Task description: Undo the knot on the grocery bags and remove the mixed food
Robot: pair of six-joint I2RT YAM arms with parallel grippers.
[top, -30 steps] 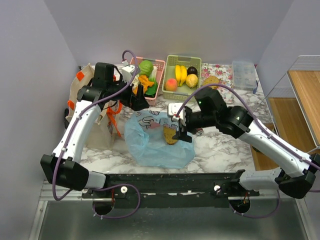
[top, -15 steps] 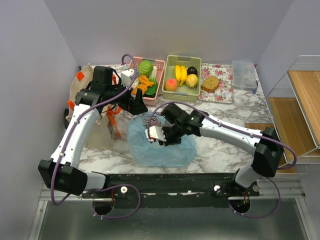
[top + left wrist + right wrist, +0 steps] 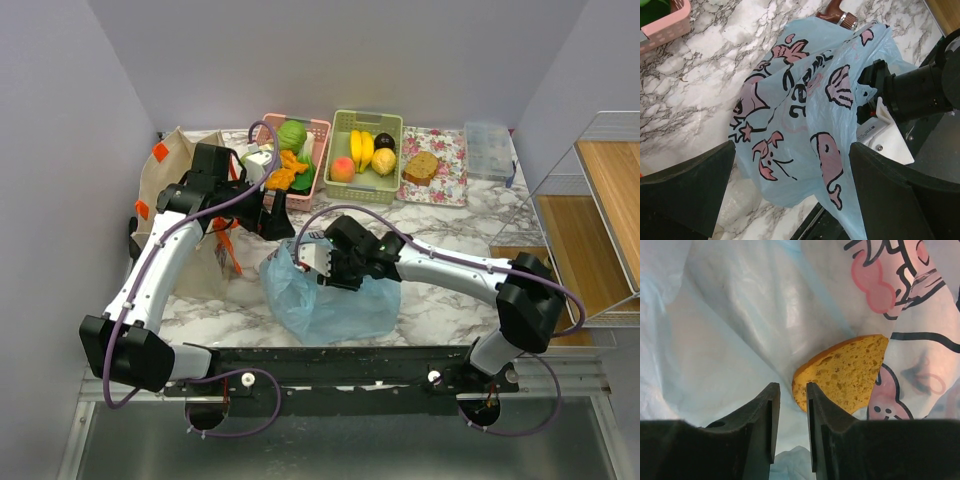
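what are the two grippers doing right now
left gripper: open, holding nothing.
right gripper: jaws almost together at the blue bag; cannot tell if it grips anything.

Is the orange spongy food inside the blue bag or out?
Inside: blue bag plastic wraps all around the orange spongy piece in the right wrist view.

Inside the bag: thin blue bag (image 3: 725, 330) film crowds the jaws of the right gripper (image 3: 791, 390) on every side; little room.
Just ahead: an orange-brown food piece (image 3: 842, 372) blocks the way, a bit right.
Over the bag: the left gripper (image 3: 792, 147) hangs with jaws wide; the right arm (image 3: 920, 90) fills the right side.
Back of worktop (image 3: 440, 215): pink basket (image 3: 318, 125), green basket (image 3: 368, 114) and tray (image 3: 450, 145) stand in a row.
Left side: the tote (image 3: 185, 175) stands there.
Between bag and baskets: open marble to pass.
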